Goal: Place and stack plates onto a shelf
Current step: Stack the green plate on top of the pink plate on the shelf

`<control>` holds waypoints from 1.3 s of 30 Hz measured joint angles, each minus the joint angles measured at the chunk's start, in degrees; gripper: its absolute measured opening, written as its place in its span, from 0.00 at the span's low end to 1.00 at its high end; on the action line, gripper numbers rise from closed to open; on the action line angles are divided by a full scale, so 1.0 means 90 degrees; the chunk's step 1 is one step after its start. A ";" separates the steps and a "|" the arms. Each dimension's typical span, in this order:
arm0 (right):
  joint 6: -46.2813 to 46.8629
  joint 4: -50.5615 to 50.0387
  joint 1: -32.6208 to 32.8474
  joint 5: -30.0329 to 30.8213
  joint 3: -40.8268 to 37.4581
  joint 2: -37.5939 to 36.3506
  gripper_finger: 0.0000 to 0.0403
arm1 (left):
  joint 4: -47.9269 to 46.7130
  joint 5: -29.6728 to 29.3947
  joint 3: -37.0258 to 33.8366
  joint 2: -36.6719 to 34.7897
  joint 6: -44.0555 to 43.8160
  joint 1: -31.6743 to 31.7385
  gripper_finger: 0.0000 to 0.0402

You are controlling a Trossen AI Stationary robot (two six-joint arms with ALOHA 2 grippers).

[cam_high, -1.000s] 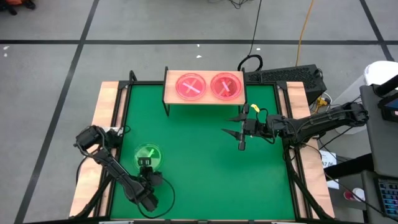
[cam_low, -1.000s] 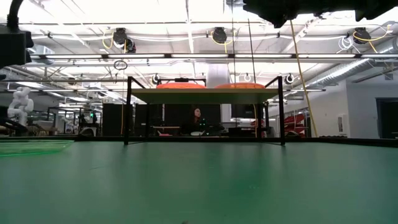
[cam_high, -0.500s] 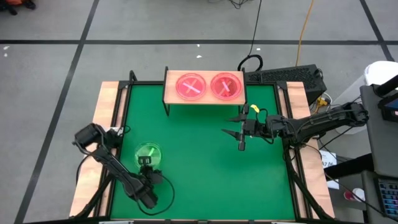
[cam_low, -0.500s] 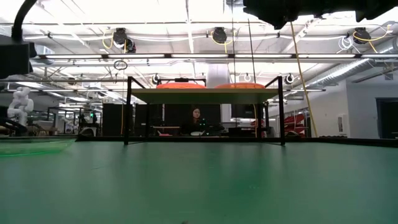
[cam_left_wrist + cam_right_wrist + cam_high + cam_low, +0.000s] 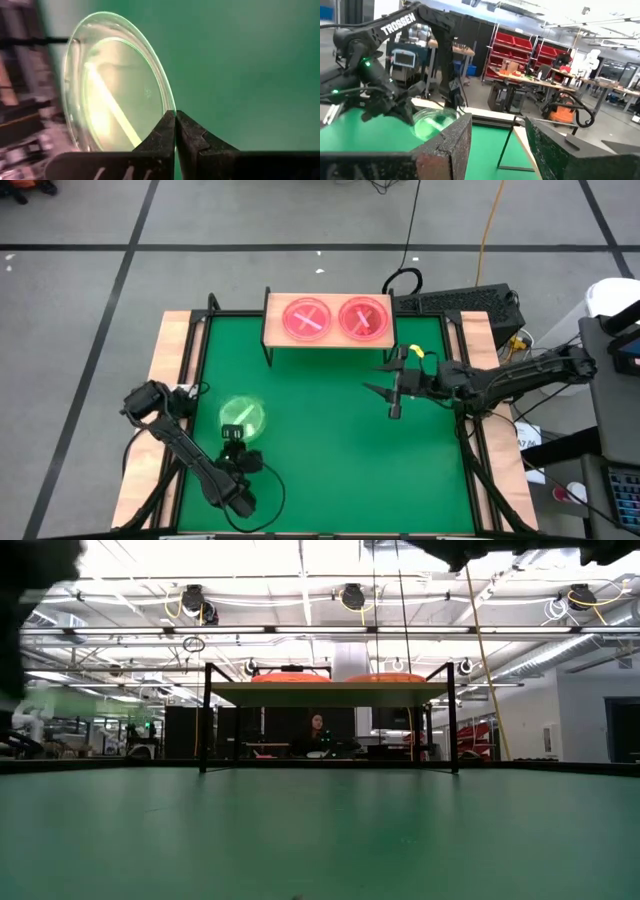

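The green mat (image 5: 330,450) covers the table between 2 strips of bare wood. At 12 o'clock on the mat stands the shelf (image 5: 328,337), a light-wood board on thin black legs. In the low view it shows as a flat board (image 5: 327,692) raised above the mat, with a person (image 5: 317,730) seated in the room behind it.

The left arm (image 5: 185,450) comes in from 8 o'clock and bends toward 7 o'clock. The right arm (image 5: 510,377) reaches in from 3 o'clock, and its gripper (image 5: 392,388) hangs over the mat at about 2 o'clock, below the shelf's right end. Its fingers stand well apart with nothing between them, as the right wrist view (image 5: 492,145) shows.

2 pink plates lie side by side on the shelf, the left one (image 5: 306,319) and the right one (image 5: 363,318), each with crossed bright stripes. From the low view their rims (image 5: 290,675) rise just above the board.

The green plate (image 5: 242,416) is at 8 o'clock on the mat, tilted and lifted off it. The left gripper (image 5: 232,434) is closed tight on its near rim. In the left wrist view the 2 dark fingers (image 5: 160,136) pinch the plate's edge (image 5: 117,82), and the plate is only tilted, its bright stripe running across its centre.
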 joint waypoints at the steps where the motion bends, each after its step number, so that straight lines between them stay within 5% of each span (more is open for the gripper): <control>1: 0.0045 -0.0069 0.0000 0.0000 0.0000 -0.0114 0.42 | -0.0315 -0.0201 0.0143 -0.0032 0.0000 0.0037 0.01; 12: -0.0005 -0.1442 0.0000 0.0000 0.0000 -0.1522 0.42 | -0.0599 -0.2396 0.0376 -0.1430 0.1738 0.1388 0.00; 20: 0.0285 -0.2573 -0.0002 0.0002 0.0000 -0.2153 0.42 | 0.1395 -0.3282 0.0381 -0.2449 0.5222 0.3268 0.00; 24: 0.0308 -0.2830 -0.0002 0.0000 0.0002 -0.2208 0.42 | 0.3284 -0.2643 0.0382 -0.2701 0.7479 0.4313 0.00; 31: 0.0281 -0.2985 -0.0002 0.0000 0.0000 -0.2186 0.42 | 0.5754 -0.0229 0.0382 -0.2670 1.0293 0.5922 0.00; 39: 0.0283 -0.3004 -0.0002 0.0000 0.0000 -0.2186 0.42 | 0.5555 0.1280 0.0382 -0.2573 1.1373 0.7159 0.00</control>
